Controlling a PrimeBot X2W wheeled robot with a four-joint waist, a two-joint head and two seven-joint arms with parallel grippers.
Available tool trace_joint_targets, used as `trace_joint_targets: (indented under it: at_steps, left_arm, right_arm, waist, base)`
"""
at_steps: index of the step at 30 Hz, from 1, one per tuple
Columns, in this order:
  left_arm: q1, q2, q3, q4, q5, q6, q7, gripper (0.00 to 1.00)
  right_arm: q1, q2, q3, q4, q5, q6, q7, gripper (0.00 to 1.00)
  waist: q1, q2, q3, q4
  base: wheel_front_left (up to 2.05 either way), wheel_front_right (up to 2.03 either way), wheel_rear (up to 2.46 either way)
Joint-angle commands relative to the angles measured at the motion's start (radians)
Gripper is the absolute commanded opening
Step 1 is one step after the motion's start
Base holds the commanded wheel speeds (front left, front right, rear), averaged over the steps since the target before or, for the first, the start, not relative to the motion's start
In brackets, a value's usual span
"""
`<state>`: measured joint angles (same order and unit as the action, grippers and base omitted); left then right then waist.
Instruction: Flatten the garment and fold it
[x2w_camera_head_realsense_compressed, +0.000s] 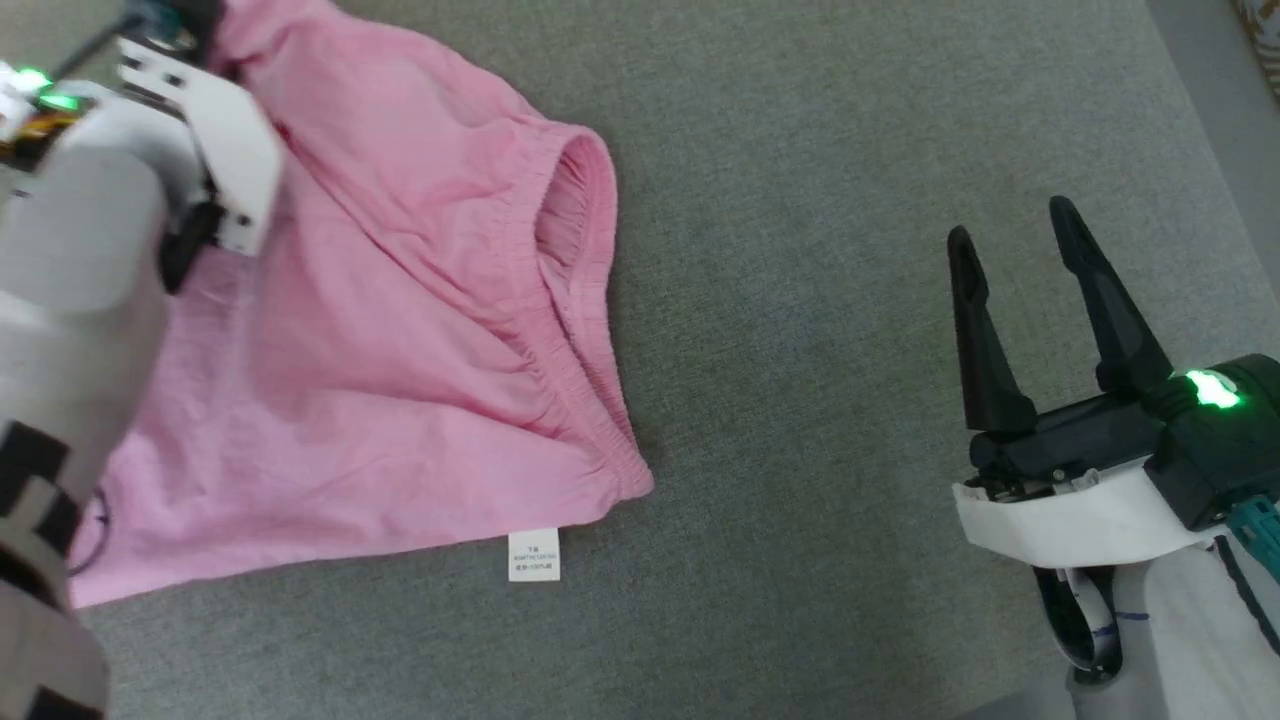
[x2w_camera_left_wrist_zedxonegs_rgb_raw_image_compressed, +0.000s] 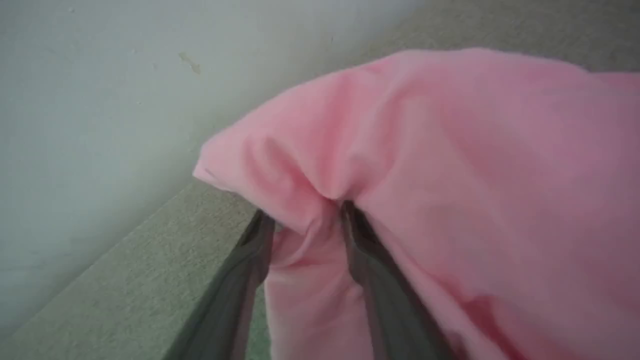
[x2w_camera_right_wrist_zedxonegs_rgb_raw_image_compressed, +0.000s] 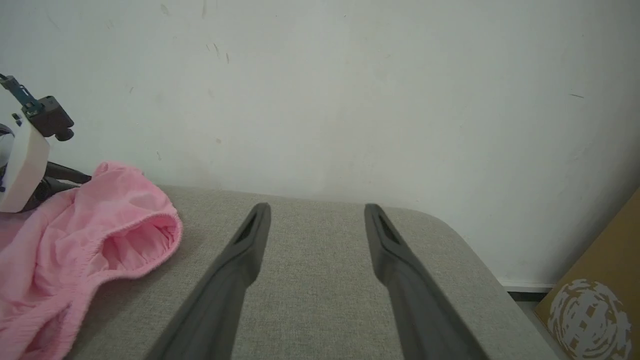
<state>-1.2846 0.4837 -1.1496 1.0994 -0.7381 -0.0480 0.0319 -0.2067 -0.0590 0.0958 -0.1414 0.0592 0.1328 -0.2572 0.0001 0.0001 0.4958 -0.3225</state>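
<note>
Nearest, a pale left forearm (x2w_camera_head_realsense_compressed: 70, 300) carries the left gripper (x2w_camera_left_wrist_zedxonegs_rgb_raw_image_compressed: 307, 215), letting go of a lifted far-left fold of the light pink thin-cloth shorts (x2w_camera_head_realsense_compressed: 400, 330) on the grey fabric surface (x2w_camera_head_realsense_compressed: 850, 400); the right gripper (x2w_camera_head_realsense_compressed: 1012, 222) waits spread, well apart.

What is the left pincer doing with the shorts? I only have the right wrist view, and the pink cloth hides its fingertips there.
Observer: In its own wrist view the left pincer has its fingers apart, with the garment bunched between and over the tips. I cannot tell whether it is clamped.
Operator: Any label showing?
Observer: Yes, in the head view a small white care label sticks out from the near edge, close to the waistband corner.
Operator: Is the near side flat?
Observer: Mostly. The near edge lies fairly straight on the grey surface, running under the left forearm.
</note>
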Motion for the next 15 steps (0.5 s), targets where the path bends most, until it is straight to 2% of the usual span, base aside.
trace_joint_targets:
  at_steps: [1, 5, 9, 12, 15]
  left_arm:
    - [0.043, -0.039, -0.007, -0.004, -0.001, -0.02, -0.025, 1.0]
    - [0.063, -0.056, 0.019, -0.022, -0.018, -0.017, -0.154, 1.0]
    - [0.121, -0.066, 0.041, -0.059, -0.04, -0.007, -0.239, 1.0]
    - [0.174, -0.056, 0.054, -0.103, -0.045, 0.022, -0.272, 1.0]
    - [0.231, -0.026, 0.099, -0.189, -0.051, 0.081, -0.291, 1.0]
  right_arm:
    - [-0.014, -0.011, -0.007, 0.0, -0.01, -0.002, -0.005, 1.0]
    - [-0.025, -0.065, -0.005, -0.007, -0.022, -0.002, -0.005, 1.0]
    - [-0.036, -0.143, 0.015, -0.006, -0.025, -0.002, -0.005, 1.0]
    - [-0.053, -0.208, 0.049, 0.009, -0.023, -0.002, -0.005, 1.0]
    - [-0.079, -0.27, 0.101, 0.036, -0.001, -0.002, -0.005, 1.0]
  waist:
    - [-0.0001, -0.0001, -0.066, 0.052]
    - [-0.0001, -0.0001, -0.146, 0.094]
    - [-0.0001, -0.0001, -0.222, 0.146]
    - [-0.0001, -0.0001, -0.274, 0.187]
    - [-0.0001, -0.0001, -0.314, 0.222]
  base:
    - [0.0, 0.0, 0.0]
    - [0.0, 0.0, 0.0]
    - [0.0, 0.0, 0.0]
    - [0.0, 0.0, 0.0]
    - [0.0, 0.0, 0.0]
